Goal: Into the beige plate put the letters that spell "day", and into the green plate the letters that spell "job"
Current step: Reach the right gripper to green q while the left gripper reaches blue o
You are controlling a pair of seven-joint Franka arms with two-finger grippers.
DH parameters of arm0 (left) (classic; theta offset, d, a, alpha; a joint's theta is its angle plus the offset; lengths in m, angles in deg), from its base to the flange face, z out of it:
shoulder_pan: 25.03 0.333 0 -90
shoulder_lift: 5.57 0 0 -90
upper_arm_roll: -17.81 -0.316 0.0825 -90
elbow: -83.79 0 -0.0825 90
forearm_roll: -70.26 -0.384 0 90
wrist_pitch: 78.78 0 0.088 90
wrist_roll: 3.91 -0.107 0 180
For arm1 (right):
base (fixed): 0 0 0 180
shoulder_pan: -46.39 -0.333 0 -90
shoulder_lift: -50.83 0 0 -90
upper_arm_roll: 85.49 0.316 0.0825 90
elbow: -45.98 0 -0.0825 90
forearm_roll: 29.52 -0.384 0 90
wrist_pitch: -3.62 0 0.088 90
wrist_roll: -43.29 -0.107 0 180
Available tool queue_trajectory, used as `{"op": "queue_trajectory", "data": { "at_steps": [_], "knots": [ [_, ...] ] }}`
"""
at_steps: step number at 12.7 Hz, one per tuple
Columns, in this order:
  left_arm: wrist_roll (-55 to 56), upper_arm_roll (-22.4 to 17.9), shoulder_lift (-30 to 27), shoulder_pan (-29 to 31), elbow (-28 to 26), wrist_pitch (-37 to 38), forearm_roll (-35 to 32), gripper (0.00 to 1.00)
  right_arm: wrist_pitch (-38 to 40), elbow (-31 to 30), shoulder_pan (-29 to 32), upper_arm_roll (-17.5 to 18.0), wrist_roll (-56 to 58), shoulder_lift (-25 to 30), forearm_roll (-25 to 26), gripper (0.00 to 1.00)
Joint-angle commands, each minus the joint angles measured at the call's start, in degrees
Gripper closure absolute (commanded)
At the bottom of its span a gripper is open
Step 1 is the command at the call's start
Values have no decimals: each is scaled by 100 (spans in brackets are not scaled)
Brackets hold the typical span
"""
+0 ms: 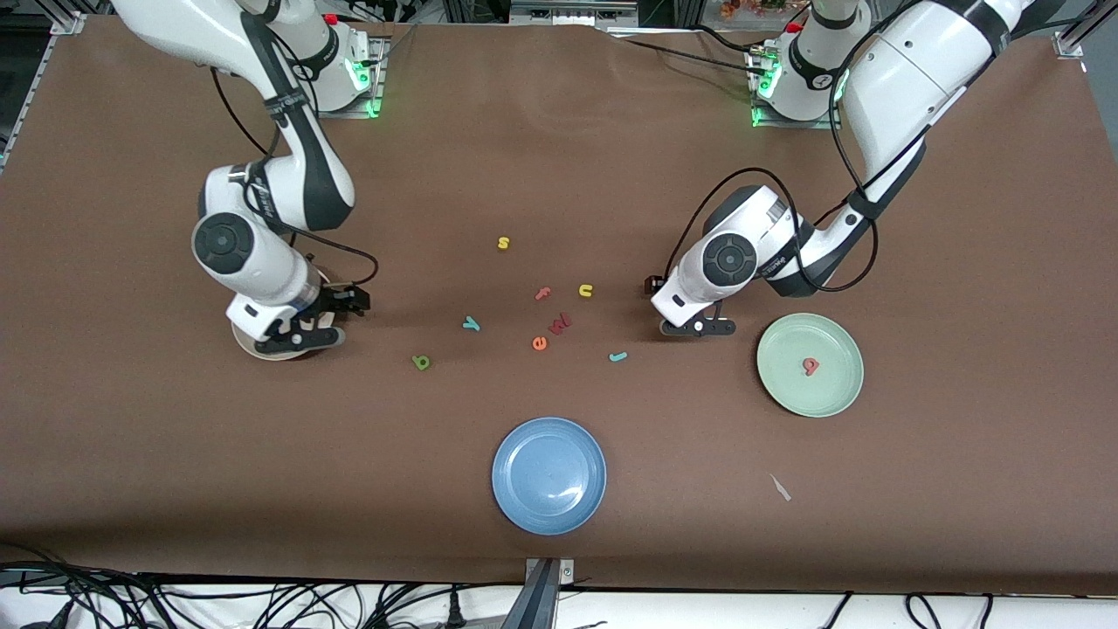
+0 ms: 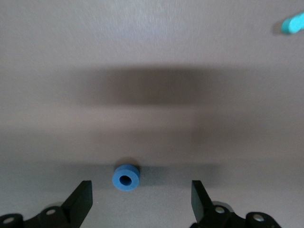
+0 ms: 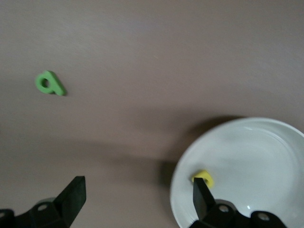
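My right gripper [image 1: 297, 335] hangs open over the edge of the beige plate [image 1: 255, 350], which it mostly hides. In the right wrist view the beige plate [image 3: 256, 156] holds the yellow d [image 3: 203, 178] beside one fingertip [image 3: 202, 192], and the green a [image 3: 49, 83] lies on the table. My left gripper [image 2: 140, 199] is open and low over the table, with the blue o [image 2: 126, 177] lying between its fingers and touching neither. The green plate [image 1: 838, 393] holds the red b [image 1: 811, 366]. The teal y [image 1: 471, 324], green a [image 1: 421, 362] and teal j [image 1: 617, 356] lie mid-table.
A blue plate [image 1: 548, 474] sits nearest the front camera. Yellow s [image 1: 503, 243], pink f [image 1: 542, 293], yellow u [image 1: 585, 290], a dark red letter [image 1: 560, 323] and orange e [image 1: 540, 343] are scattered mid-table. A small pale scrap [image 1: 780, 487] lies nearer the front camera than the green plate.
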Motion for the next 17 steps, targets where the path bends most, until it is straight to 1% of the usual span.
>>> {"op": "queue_trajectory", "data": {
  "at_steps": [1, 2, 3, 5, 6, 7, 9, 11, 12, 14, 15, 16, 17],
  "knots": [
    [74, 24, -94, 63, -203, -129, -4, 22, -49, 438, 17, 179, 216, -395, -143, 0],
    [65, 24, -94, 63, -221, -129, -4, 23, -163, 491, 26, 337, 259, -466, -143, 0],
    [65, -2, -86, 72, -221, -129, -13, 26, -303, 553, 17, 382, 408, -580, -143, 0],
    [65, -29, -59, 89, -221, -129, -135, 27, -515, 728, 26, 540, 654, -817, -143, 0],
    [100, -29, -24, 98, -221, -155, -275, 29, -490, 955, 17, 558, 699, -1001, -143, 0],
    [196, -37, 11, 98, -230, -251, -285, 30, -463, 1079, 17, 706, 699, -1098, -134, 0],
    [232, -37, 38, 81, -230, -296, -294, 35, -489, 1212, 17, 778, 725, -1266, -116, 0],
    [232, -46, 38, 98, -230, -296, -294, 48, -498, 1300, 17, 778, 848, -1398, -90, 0],
    [267, -46, 38, 107, -230, -296, -294, 59, -516, 1344, 8, 778, 909, -1477, -90, 0],
    [634, -46, 38, 107, -265, -296, -294, 85, -525, 1493, 17, 778, 1094, -1617, -81, 1],
    [680, -46, 38, 72, -265, -287, -294, 93, -577, 1502, 8, 778, 1112, -1653, -72, 2],
    [689, -46, 20, 81, -265, -270, -294, 96, -664, 1503, 8, 778, 1121, -1697, -72, 5],
    [689, -46, -6, 63, -256, -226, -294, 97, -691, 1503, 8, 778, 1130, -1749, -64, 6]
  ]
}}
